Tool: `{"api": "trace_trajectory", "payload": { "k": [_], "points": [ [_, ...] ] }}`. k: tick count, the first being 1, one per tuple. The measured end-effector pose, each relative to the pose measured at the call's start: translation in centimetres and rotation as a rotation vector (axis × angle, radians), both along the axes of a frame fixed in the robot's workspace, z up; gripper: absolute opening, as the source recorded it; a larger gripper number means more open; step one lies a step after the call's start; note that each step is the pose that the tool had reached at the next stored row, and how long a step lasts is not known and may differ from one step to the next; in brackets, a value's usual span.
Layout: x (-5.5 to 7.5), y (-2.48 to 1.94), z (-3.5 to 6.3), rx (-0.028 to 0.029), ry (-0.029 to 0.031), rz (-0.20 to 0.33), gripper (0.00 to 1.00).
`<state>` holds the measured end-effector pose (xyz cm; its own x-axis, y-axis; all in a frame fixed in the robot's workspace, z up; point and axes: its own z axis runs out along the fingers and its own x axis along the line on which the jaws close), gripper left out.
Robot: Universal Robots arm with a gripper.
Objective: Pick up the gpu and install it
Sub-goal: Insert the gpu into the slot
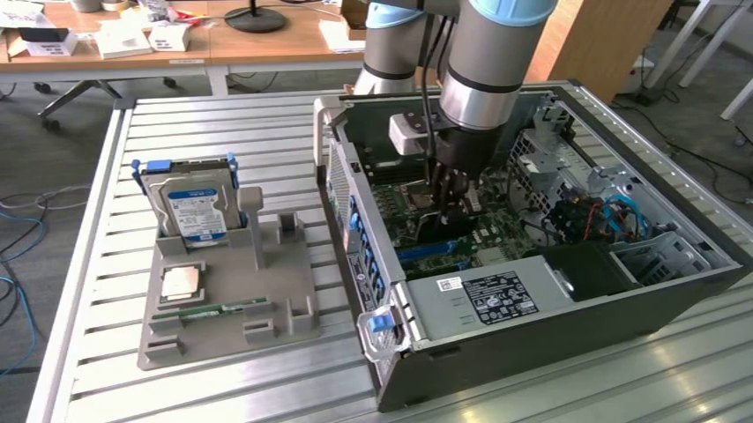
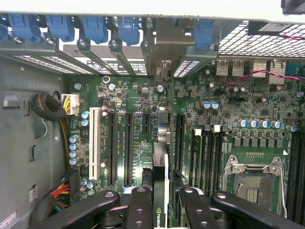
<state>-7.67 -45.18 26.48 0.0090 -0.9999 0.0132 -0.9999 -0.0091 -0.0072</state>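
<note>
The gpu [image 2: 160, 168] appears edge-on in the wrist view, a thin dark card with a small logo near my fingers. It ends short of the rear slot openings of the open computer case [image 1: 565, 330]. My gripper [image 2: 161, 198] is shut on the card, one black finger [image 2: 139, 202] on each side. The card stands upright over the green motherboard [image 2: 224, 105], in line with the black expansion slots [image 2: 128, 143]; I cannot tell whether it sits in a slot. In the exterior view the gripper [image 1: 452, 211] reaches down deep inside the case.
A grey parts holder [image 1: 229, 300] at the exterior view's left carries a blue-labelled hard drive [image 1: 194, 207], a CPU [image 1: 179, 282] and a RAM stick [image 1: 210, 311]. Inside the case are the power supply [image 1: 500, 295], blue cables [image 1: 612, 216] and the empty CPU socket [image 2: 252, 183].
</note>
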Motion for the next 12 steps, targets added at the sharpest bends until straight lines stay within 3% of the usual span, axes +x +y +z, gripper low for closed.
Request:
{"api": "trace_trajectory", "payload": {
  "k": [12],
  "points": [
    [-0.06,-0.01,-0.04,-0.0003,0.0002,0.000,0.26]
  ]
}}
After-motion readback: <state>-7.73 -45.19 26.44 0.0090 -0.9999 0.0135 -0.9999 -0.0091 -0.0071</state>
